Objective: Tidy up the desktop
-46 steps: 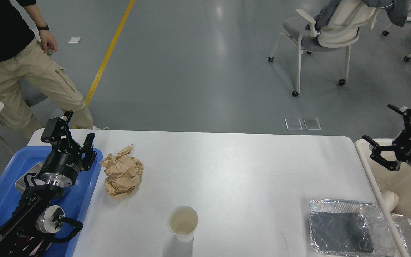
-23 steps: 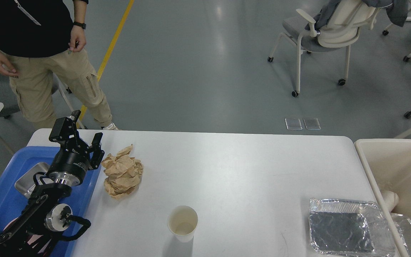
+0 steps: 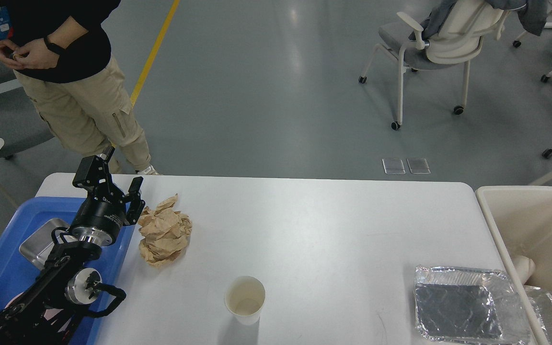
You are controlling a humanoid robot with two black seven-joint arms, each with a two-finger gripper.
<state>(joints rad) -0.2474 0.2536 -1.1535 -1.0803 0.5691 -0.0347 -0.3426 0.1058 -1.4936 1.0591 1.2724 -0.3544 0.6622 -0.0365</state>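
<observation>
The white desktop (image 3: 314,225) fills the middle of the head view. On it lie a crumpled brown paper wad (image 3: 164,231) at the left, an upright empty paper cup (image 3: 245,299) near the front, and a foil tray (image 3: 467,305) at the front right. My left gripper (image 3: 115,179) hovers open just left of the paper wad, above the blue tray's right edge, with nothing between its fingers. My right gripper is out of view.
A blue tray (image 3: 3,268) with a small metal dish (image 3: 39,242) sits on the desktop's left end. A cream bin (image 3: 534,225) stands off the right edge. A person (image 3: 70,86) stands behind the far left corner. An office chair (image 3: 439,43) is beyond.
My left gripper has shifted right and farther away, toward the paper wad. The right gripper withdrew out of view to the right. The person stepped closer to the table's far left corner.
</observation>
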